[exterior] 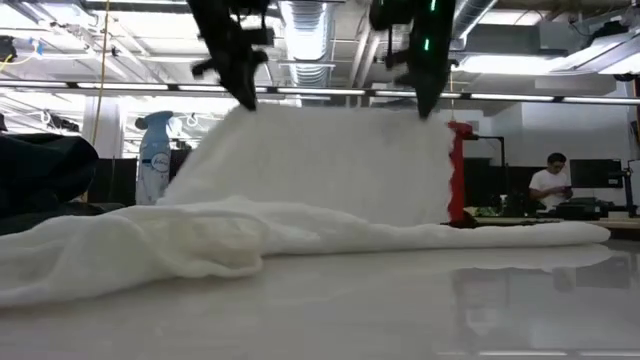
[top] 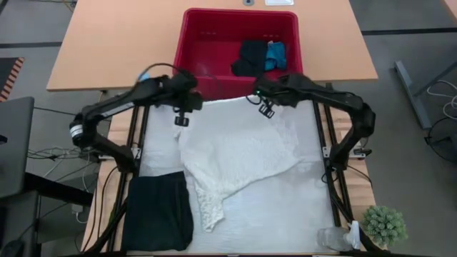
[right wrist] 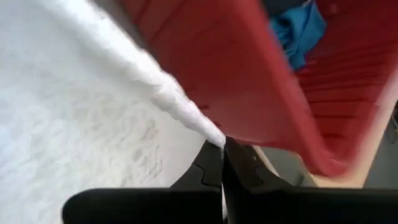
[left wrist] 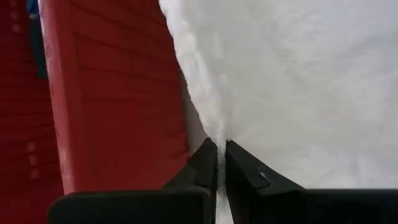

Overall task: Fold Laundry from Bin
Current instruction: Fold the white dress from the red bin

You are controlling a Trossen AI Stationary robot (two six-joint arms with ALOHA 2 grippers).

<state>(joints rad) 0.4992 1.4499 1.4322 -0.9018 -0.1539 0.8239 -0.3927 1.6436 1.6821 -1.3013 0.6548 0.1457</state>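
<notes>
1. Nearest the table's front edge: folded black garment (top: pixel 158 210) lying flat at the front left corner; small potted plant (top: pixel 384 225) and a clear plastic item (top: pixel 335 239) at the front right corner, well apart from both arms.
2. Spread over the white table cover (top: pixel 285 207): white crinkled garment (top: pixel 235 153), lower part trailing toward the front left and ending just beside the black garment, upper edge lifted off the surface.
3. In the low view, seen as a raised white sheet (exterior: pixel 320 170) hanging between two pinch points, with slack cloth bunched on the table in front.
4. Left gripper (top: pixel 182 120), clamped tight on the upper left corner of the white garment; in the left wrist view, fingers (left wrist: pixel 205 165) pressed together with a thin fold of cloth between them.
5. Right gripper (top: pixel 266 111), likewise closed hard on the upper right corner; in the right wrist view, fingers (right wrist: pixel 211 168) pinching the cloth edge.
6. Both grippers held above the table, just in front of the near wall of the bin.
7. Farther back: red bin (top: pixel 207 43) on the wooden table (top: pixel 107 43), holding a dark garment (top: pixel 250 57) and, touching it, a small bright blue one (top: pixel 275 54), toward the bin's right side.
8. Beyond the table in the low view: a person (exterior: pixel 550 185) in a white top, far off at the right.
</notes>
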